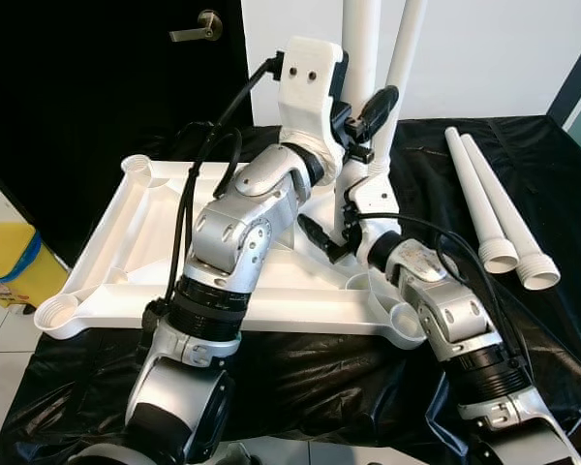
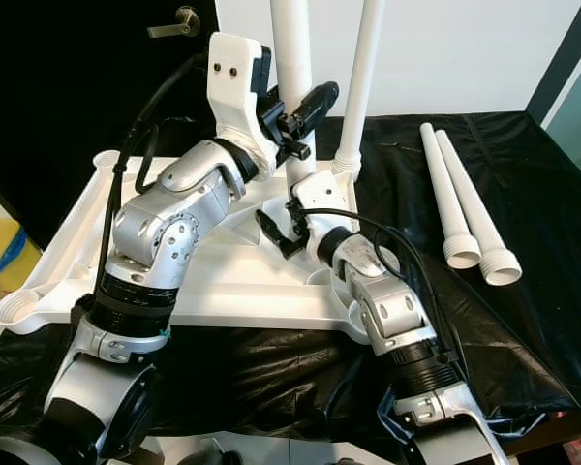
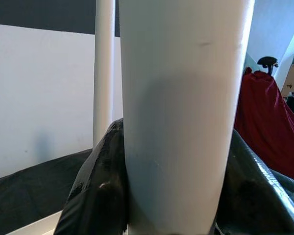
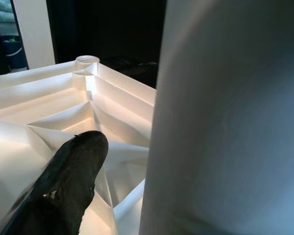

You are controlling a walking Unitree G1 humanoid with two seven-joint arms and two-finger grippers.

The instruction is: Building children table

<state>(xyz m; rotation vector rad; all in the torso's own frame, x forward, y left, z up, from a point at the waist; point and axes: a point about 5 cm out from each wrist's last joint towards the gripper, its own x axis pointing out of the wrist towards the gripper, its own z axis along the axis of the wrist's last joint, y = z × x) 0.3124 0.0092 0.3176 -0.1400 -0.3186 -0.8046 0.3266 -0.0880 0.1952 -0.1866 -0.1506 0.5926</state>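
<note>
Tabletop (image 1: 136, 252) lies upside down on the black-covered surface (image 1: 562, 174), two legs upright, one in its far right socket. Left gripper (image 2: 292, 114) fingers clamp the nearer upright leg (image 2: 292, 58); right gripper (image 2: 289, 225) fingers straddle that leg's base, clamped or not: can't tell. Two loose legs (image 1: 494, 208) lie near the surface's right edge.

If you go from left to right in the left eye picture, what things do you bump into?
Yellow bin → upside-down white tabletop → left arm → left gripper shut on an upright leg → two loose legs lying on the black cloth.
</note>
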